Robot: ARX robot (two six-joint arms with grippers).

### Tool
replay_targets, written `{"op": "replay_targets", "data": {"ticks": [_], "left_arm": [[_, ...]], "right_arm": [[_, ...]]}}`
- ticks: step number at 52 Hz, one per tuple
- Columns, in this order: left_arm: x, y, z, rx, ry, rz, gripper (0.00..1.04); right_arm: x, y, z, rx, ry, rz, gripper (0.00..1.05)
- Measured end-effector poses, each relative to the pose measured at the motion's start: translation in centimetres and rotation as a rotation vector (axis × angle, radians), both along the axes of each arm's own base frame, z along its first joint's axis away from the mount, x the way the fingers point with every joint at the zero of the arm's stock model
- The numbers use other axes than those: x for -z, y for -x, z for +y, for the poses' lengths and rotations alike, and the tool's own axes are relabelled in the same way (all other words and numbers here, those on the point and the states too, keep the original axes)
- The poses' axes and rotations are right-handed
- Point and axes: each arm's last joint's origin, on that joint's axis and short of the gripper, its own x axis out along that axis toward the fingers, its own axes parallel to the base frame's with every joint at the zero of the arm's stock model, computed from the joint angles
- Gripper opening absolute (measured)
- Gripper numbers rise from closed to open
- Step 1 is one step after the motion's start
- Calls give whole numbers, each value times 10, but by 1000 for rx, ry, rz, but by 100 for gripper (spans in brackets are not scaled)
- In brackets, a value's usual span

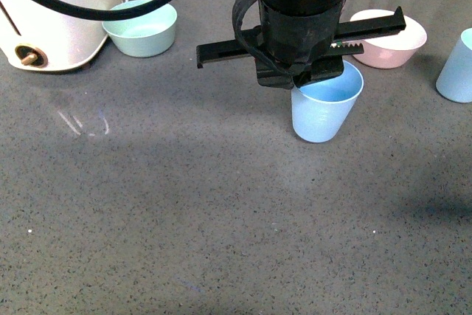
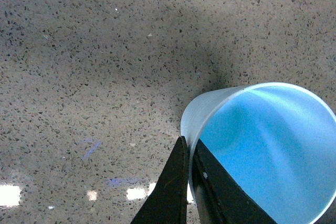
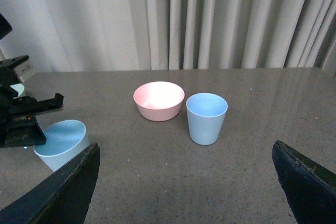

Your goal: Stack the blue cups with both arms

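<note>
My left gripper (image 1: 304,73) is shut on the rim of one blue cup (image 1: 323,112) near the middle of the grey table. In the left wrist view its two black fingers (image 2: 173,182) pinch the cup's wall (image 2: 210,109), one inside and one outside. The cup leans slightly; whether its base touches the table I cannot tell. The other blue cup (image 1: 457,68) stands upright at the right edge, also shown in the right wrist view (image 3: 206,118). My right gripper (image 3: 185,171) is open and empty, short of that cup.
A pink bowl (image 1: 389,38) sits behind and between the two cups. A mint-green bowl (image 1: 141,27) and a white appliance (image 1: 55,12) stand at the back left. Curtains (image 3: 220,19) hang behind the table (image 1: 184,219).
</note>
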Motion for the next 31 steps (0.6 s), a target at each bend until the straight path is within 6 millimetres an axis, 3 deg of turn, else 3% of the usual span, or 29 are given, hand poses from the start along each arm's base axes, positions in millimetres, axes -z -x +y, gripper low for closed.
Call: {"op": "replay_targets", "data": {"ticks": [26, 31], "left_arm": [[8, 5, -3, 35, -18, -9, 2], [9, 5, -4, 42, -14, -14, 18]], "right_arm": [[0, 0, 0, 0, 0, 0, 96], [0, 0, 0, 0, 0, 0, 96]]}}
